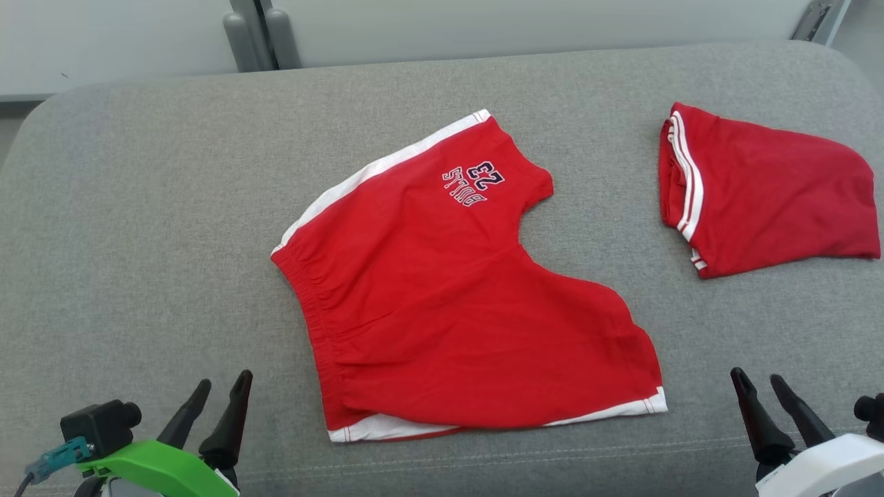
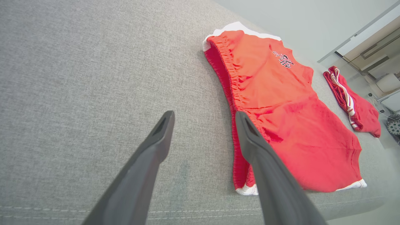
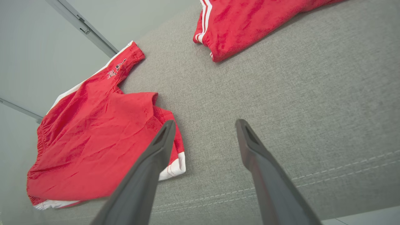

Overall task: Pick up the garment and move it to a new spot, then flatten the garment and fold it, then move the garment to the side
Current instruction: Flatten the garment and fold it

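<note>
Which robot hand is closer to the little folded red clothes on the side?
The right hand. It is open, directly on the near side of the folded red garment, apart from it. The left hand is far off, beyond the spread red shorts.

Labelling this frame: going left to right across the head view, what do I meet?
left claw → shorts → folded garment
</note>
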Controlling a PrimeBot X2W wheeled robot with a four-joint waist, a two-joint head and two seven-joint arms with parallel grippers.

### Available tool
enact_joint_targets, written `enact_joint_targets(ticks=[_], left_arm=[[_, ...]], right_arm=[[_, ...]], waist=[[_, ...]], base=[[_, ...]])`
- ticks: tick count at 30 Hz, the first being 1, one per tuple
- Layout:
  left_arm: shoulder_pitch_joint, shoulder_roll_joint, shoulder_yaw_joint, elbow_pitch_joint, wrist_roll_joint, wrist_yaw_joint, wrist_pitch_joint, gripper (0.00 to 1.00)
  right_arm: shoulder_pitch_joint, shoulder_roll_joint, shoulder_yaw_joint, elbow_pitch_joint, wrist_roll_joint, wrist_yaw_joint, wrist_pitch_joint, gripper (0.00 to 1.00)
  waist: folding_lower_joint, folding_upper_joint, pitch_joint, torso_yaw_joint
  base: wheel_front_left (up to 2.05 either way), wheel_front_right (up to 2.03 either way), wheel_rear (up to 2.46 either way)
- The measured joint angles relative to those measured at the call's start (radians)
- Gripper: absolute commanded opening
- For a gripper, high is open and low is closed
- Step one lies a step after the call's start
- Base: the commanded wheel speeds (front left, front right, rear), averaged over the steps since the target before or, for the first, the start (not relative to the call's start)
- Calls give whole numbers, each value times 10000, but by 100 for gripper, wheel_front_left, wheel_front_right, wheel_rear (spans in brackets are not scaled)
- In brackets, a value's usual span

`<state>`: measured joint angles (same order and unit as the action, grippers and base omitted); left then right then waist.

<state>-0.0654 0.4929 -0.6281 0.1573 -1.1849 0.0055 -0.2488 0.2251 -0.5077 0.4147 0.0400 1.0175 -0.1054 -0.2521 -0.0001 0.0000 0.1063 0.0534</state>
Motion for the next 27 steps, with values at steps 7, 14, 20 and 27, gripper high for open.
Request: enact_joint_targets(ticks=[7,14,20,27], left_arm=[[318,-376,1517,-136,1476,380,0,100],[919,-725,2418,-673,3112,612,0,100],[1546,-694,2282,-1145,4422,548,0,100],[2088,-980,2683,-1379,4683,479,0,100]], right_arm=[[-590,-267,-612,-213,-2466,-184,-25,100],[-694,155,-1551,-909,-4134,-198,-25,100],[-242,558,-1580,-1051,-4980,-198,-25,100],[290,1231,-1699,-886,-5590,-198,-25,100]], waist=[[0,0,-422,-70],[0,0,-928,-101],[0,0,-1202,-42],[0,0,-1223,87]], base=[[0,0,0],[0,0,0],[0,0,0],[0,0,0]])
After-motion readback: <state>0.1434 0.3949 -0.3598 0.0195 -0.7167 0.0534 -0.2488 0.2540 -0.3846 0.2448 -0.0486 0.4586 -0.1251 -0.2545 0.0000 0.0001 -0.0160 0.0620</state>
